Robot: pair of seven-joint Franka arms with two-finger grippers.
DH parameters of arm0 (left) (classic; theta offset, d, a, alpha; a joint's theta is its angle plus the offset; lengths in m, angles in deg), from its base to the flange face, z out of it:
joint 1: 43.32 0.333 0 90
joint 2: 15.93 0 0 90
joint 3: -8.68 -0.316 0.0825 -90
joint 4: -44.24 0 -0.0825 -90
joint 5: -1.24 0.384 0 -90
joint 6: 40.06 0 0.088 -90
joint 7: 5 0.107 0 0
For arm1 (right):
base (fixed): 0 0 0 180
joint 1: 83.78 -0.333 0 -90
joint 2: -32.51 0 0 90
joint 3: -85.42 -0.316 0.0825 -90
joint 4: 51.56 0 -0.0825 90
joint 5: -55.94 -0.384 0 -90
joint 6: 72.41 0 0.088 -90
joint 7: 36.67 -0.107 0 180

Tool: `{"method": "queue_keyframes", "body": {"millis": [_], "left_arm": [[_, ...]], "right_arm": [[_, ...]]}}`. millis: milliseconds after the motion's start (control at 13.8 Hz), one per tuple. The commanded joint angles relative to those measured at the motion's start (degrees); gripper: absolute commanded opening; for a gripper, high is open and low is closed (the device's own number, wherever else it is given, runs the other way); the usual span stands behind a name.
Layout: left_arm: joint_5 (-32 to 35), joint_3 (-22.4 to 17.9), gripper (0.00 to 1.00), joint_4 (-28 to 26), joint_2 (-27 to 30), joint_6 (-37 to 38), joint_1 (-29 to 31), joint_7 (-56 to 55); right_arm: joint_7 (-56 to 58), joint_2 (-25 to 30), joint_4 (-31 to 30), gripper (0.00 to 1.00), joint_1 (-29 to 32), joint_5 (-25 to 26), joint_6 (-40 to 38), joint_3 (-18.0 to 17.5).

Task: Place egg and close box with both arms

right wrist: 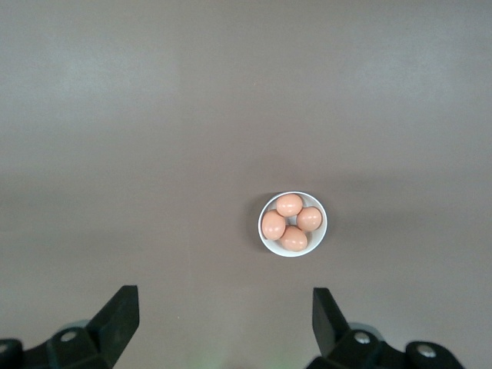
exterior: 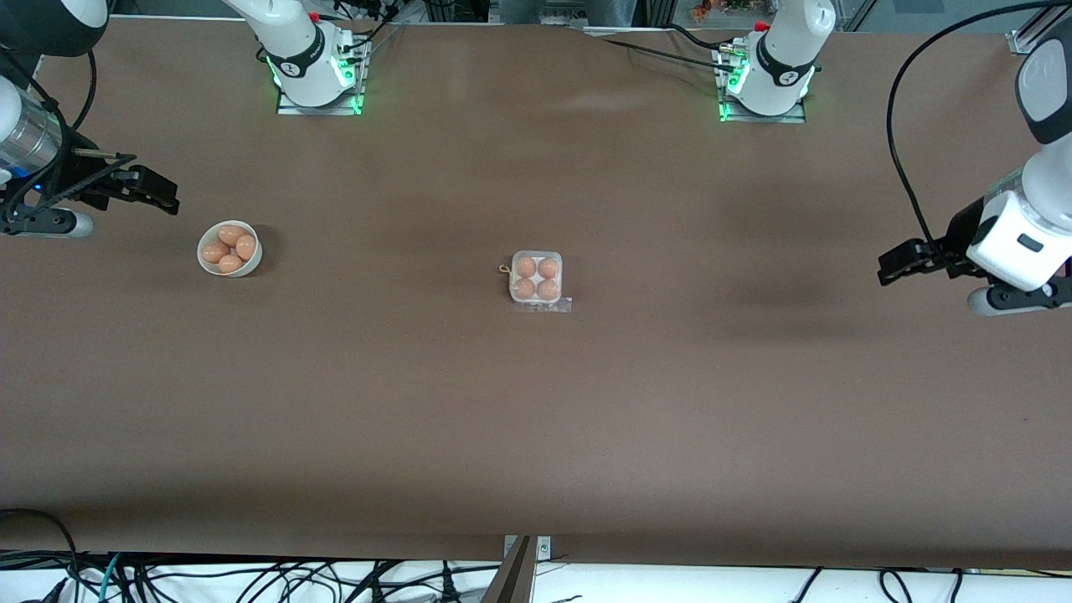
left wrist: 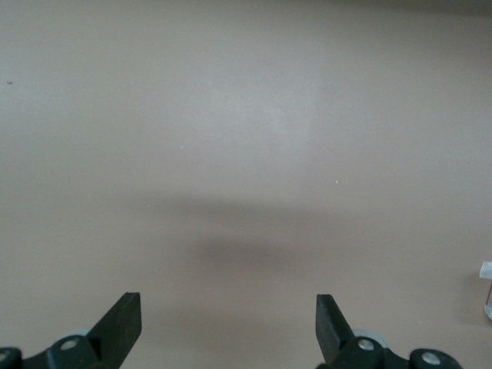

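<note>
I see my big brown table [exterior: 536, 419] filling almost the whole front picture. The right arm [exterior: 33, 134] sits at the upper left of that picture and the left arm [exterior: 1030, 209] at the right edge. Both are up high, well apart from everything.

The bowl [exterior: 229, 249] is in the left part of the picture, with four eggs [exterior: 230, 249] in it. The box [exterior: 537, 279] is in the middle. All four of its holes look full, and I think the clear lid is down, but I cannot be sure it has snapped shut.

What could go wrong? If I pick up another egg, there is no hole left for it. It could roll off and crack. If the lid is only resting, a push from one claw alone could slide the light box away, so I think the other arm should hold it. Squeezing an egg too hard could break it too.

The right gripper [right wrist: 219, 319] hangs over the table near the bowl, fingers spread wide, holding nothing and touching nothing. The left gripper [left wrist: 228, 323] hangs over bare table, also spread wide with nothing in it. A tiny bit of the box shows at the right edge of its wrist picture.
</note>
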Motion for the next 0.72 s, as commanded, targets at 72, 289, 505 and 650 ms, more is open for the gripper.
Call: {"method": "queue_keyframes", "body": {"millis": [72, 289, 505, 650], "left_arm": [[1.34, 0.99, 1.0, -4.73, 4.09, -1.72, 0.89, -0.18], [1.34, 0.99, 1.0, -4.82, 5.06, -1.37, 2.3, -0.27], [1.25, 0.99, 1.0, -4.9, 5.85, -1.28, 3.27, 0.08], [1.25, 0.99, 1.0, -4.9, 5.94, -1.02, 3.09, -0.09]], "right_arm": [[-0.4, 0.42, 0.06, 1.0, 0.42, -0.16, -1.11, -0.32], [-0.4, 0.5, -0.11, 1.0, 0.42, -0.16, -1.2, -0.32], [-0.4, 0.59, -0.11, 1.0, 0.42, -0.16, -1.2, -0.32], [-0.4, 0.59, -0.11, 1.0, 0.42, -0.16, -1.2, -0.32]]}}
